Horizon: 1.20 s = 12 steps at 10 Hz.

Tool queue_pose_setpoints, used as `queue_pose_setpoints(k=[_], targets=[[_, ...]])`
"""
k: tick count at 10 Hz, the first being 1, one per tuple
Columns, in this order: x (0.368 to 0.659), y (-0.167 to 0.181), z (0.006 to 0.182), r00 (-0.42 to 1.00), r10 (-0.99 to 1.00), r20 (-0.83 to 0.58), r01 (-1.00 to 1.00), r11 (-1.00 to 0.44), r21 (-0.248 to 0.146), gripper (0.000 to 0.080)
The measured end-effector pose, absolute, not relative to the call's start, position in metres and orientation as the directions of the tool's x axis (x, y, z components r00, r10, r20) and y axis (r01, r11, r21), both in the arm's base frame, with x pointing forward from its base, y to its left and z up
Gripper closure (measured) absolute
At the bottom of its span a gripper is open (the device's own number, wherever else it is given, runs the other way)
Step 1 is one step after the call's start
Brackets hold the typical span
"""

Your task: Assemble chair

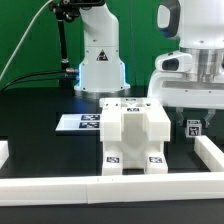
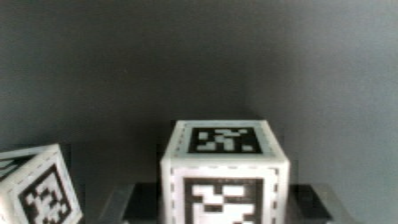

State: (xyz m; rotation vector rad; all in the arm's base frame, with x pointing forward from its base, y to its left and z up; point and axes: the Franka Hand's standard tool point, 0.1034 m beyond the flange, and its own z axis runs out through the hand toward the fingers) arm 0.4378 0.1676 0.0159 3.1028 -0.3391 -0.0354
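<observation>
Low white rim wall (image 1: 100, 182) runs along the front. Just behind it, mid-table, stands the chair (image 1: 135, 132), a blocky matte white body with black-and-white square tags. At the exterior view's right, the gripper (image 1: 193, 118) is half closed on a separate tagged cube, its fingers (image 2: 128, 205) against the cube's sides. Farther back, at that view's left, lies the marker board (image 1: 80, 122).

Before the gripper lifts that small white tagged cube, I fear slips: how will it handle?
The cube looks rigid and blocky, so it probably won't flex or roll. Its flat matte sides should grip well. Being small, it is likely light and may tip if nudged.
</observation>
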Motion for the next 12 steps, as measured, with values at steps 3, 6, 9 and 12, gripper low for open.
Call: queue_pose_setpoints(k=[3, 6, 9, 12], targets=[[0.438, 0.168, 0.016, 0.976, -0.216, -0.02, -0.216, -0.976, 0.022, 0.0519], [0.438, 0.168, 0.018, 0.976, -0.216, -0.019, -0.216, -0.976, 0.019, 0.0518], [0.416, 0.179, 0.085, 0.977, -0.202, -0.06, -0.205, -0.978, -0.035, 0.0518], [0.427, 0.145, 0.156, 0.983, -0.16, -0.086, -0.166, -0.983, -0.075, 0.0518]])
